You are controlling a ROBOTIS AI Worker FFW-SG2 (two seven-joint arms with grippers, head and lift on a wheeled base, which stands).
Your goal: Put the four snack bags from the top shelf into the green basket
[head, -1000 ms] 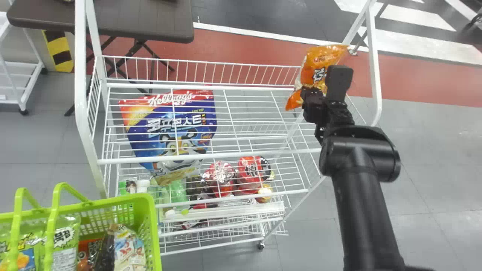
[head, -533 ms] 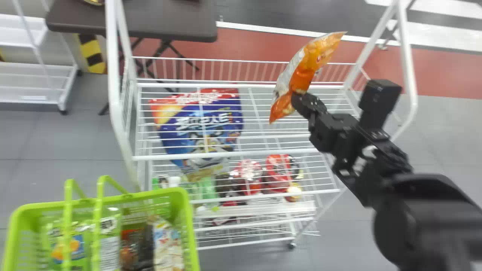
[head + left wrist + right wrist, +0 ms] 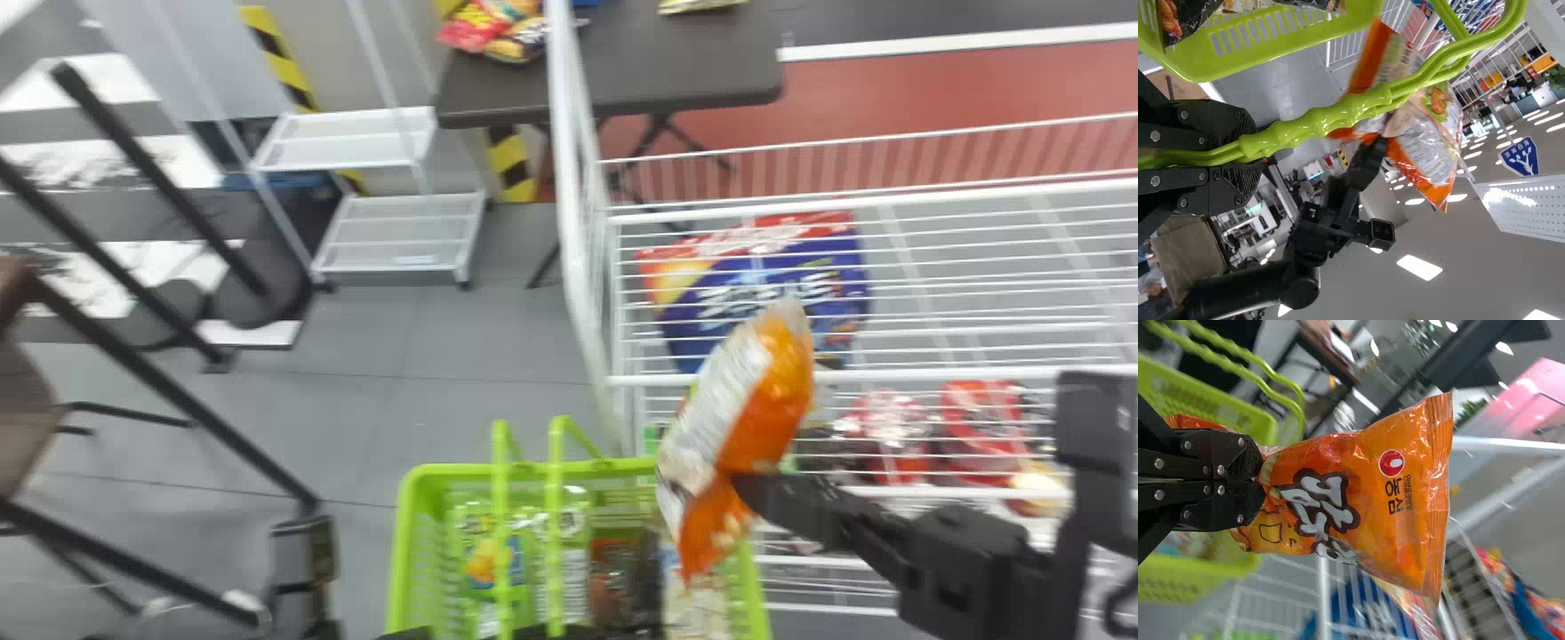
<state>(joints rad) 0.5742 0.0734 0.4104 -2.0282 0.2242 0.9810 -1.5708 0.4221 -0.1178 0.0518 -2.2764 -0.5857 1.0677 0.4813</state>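
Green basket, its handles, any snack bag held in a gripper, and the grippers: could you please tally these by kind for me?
Green basket: 1
Basket handles: 2
Held orange snack bag: 1
Grippers, left gripper and right gripper: 2
Total: 6

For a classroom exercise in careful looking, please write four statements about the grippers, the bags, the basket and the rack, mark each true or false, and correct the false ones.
1. The right gripper holds the orange snack bag. True.
2. The left gripper is holding a snack bag. False: it is closed on the handles of the green basket.
3. The green basket has nothing in it. False: several snack bags are inside.
4. Wires of the white rack cross in front of the large blue bag in the head view. True.
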